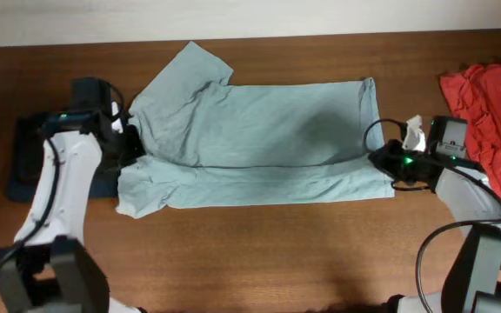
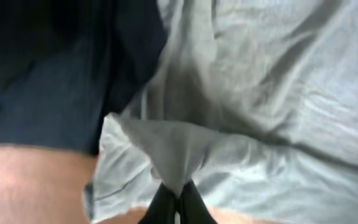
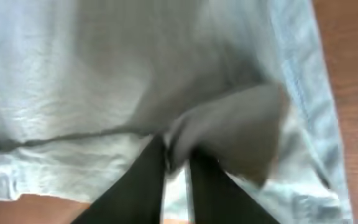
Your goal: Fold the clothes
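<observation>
Left gripper (image 2: 178,194) pinches the T-shirt (image 1: 259,139) on the brown wooden table (image 1: 259,252); right gripper (image 3: 178,157) slightly parted.

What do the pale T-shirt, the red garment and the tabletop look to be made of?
The T-shirt looks like soft matte knit, probably cotton jersey: limp folds and creases. The red garment seems thin matte cloth, bunched in wrinkles. The table looks like wood or wood-look laminate: brown grain streaks, slight sheen.
</observation>
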You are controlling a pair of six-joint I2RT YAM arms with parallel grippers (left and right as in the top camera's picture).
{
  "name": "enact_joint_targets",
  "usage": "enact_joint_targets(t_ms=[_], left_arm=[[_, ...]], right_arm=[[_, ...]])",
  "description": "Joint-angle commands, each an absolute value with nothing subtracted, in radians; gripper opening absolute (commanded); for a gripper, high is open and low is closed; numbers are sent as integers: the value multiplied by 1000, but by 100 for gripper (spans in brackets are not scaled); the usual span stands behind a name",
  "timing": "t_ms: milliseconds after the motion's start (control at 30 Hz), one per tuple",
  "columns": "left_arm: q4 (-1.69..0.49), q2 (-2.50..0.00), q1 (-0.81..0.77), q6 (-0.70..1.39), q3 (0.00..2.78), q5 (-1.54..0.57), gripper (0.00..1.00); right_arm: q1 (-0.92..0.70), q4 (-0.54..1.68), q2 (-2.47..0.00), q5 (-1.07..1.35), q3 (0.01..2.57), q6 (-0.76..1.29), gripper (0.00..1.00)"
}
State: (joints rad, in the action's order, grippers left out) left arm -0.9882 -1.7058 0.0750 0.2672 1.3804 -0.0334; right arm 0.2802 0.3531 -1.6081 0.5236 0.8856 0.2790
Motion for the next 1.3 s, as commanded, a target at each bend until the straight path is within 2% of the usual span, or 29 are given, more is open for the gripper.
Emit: enact_joint_targets(t_ms=[0, 33, 133, 167, 233, 333, 467, 533, 667, 833, 933, 1000, 1133, 1267], left_arm=[[-957, -1713, 66, 192, 1400, -37, 8], [-966, -1710, 68, 174, 1423, -37, 12], [-1031, -1701, 71, 138, 1515, -29, 21], [-1087, -1695, 71, 115, 1603, -10, 25], [-1139, -1695, 71, 113, 1703, 35, 30], [-1145, -1695, 70, 82, 1815, 49, 37], [-1079, -1695, 65, 43, 1868, 25, 39], [-1029, -1712, 65, -3, 1868, -46, 39], [-944, -1800, 65, -84, 1868, -177, 40], [-788, -2010, 54, -89, 1908, -373, 43], [-674, -2233, 23, -88, 2030, -468, 52], [-556, -2352, -6, -83, 2072, -468, 56], [-448, -2468, -50, -68, 2083, -455, 57], [-426, -2543, -95, -65, 2083, -284, 57]], right_arm=[[278, 328, -1610, 546, 906, 273, 24], [285, 339, -1608, 551, 917, 273, 30], [304, 408, -1584, 554, 962, 273, 39], [315, 458, -1560, 553, 1000, 268, 47], [318, 522, -1532, 545, 1060, 265, 49], [315, 636, -1511, 545, 1178, 265, 50], [290, 776, -1512, 503, 1356, 230, 51], [263, 810, -1515, 446, 1415, 216, 55], [219, 795, -1549, 395, 1454, 217, 57], [209, 709, -1645, 391, 1454, 218, 66], [208, 694, -1691, 392, 1454, 218, 66], [208, 702, -1702, 391, 1453, 217, 66], [208, 733, -1704, 390, 1453, 217, 66], [208, 797, -1704, 387, 1453, 215, 65]])
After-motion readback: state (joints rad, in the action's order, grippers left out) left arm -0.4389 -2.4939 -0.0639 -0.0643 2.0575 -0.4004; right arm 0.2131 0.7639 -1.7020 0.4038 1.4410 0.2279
